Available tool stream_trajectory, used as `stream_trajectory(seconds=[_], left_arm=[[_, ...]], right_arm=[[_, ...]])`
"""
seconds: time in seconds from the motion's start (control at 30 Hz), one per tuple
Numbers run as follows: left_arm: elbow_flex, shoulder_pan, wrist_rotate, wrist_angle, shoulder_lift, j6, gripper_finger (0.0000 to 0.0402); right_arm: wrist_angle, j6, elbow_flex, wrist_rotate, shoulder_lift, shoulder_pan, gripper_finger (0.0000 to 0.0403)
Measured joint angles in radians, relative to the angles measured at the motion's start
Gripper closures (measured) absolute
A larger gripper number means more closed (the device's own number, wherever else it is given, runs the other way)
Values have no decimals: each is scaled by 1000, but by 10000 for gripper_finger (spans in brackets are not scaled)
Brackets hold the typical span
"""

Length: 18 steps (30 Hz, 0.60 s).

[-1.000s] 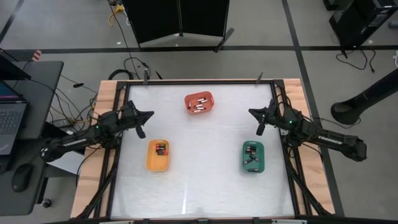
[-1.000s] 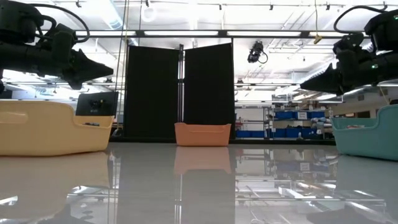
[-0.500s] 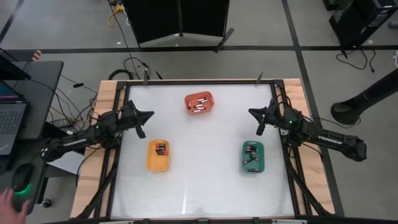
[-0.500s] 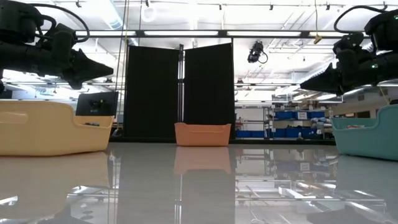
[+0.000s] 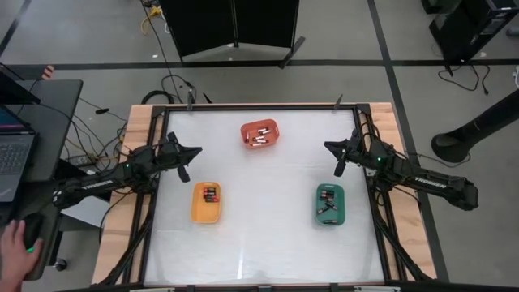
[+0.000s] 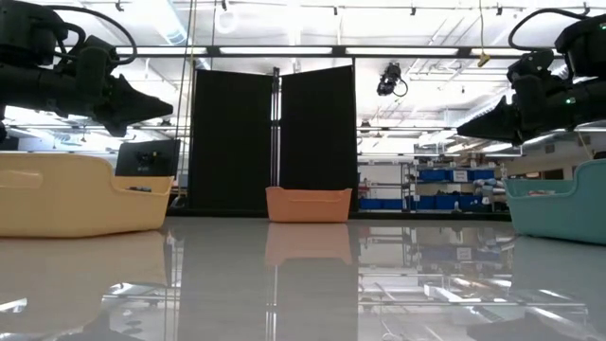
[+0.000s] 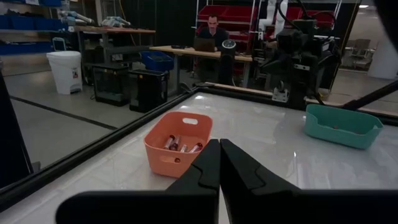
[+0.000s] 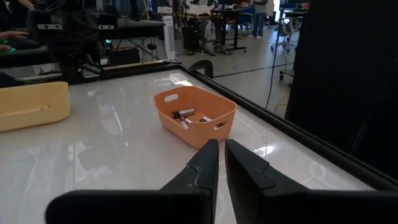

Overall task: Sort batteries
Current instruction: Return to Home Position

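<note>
Only change vs the earlier frames: a person's hand [image 5: 11, 247] has come in at the far 8 o'clock corner of the high view, off the table. It now rests on the dark computer mouse [image 5: 34, 225] on the black side desk [image 5: 57, 105]. Both arms are where they were. The left gripper [image 5: 197, 149] hangs over the 9 o'clock edge of the glossy white table top [image 5: 259, 243], tip pointing inward. Its wrist view shows the two dark fingers [image 7: 205, 171] pressed together with nothing between them. The yellow rounded plastic tray [image 5: 195, 209] sits at 8 o'clock from table centre, with a few small cylindrical batteries [image 5: 212, 194] lying toward its 12 o'clock end. The orange rounded plastic tray [image 5: 245, 130] is at 12 o'clock near the far edge and holds a cluster of silvery ones with reddish bands. The green rounded plastic tray [image 5: 319, 212] at 4 o'clock holds several dark ones. Every battery in view lies inside one of the three trays. The right gripper [image 5: 326, 146] hangs over the 3 o'clock edge, tip pointing inward, mirroring the left. Its fingers [image 8: 245, 171] are closed on each other and hold nothing. In the low view both grippers sit well above the table surface, clear of the trays.
</note>
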Motion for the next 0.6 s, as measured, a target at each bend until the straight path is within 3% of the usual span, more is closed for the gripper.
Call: stream_trajectory(seconds=[0.6], left_arm=[[0, 0, -7, 0, 0, 0, 390]], right_arm=[[0, 0, 0, 0, 0, 0, 364]])
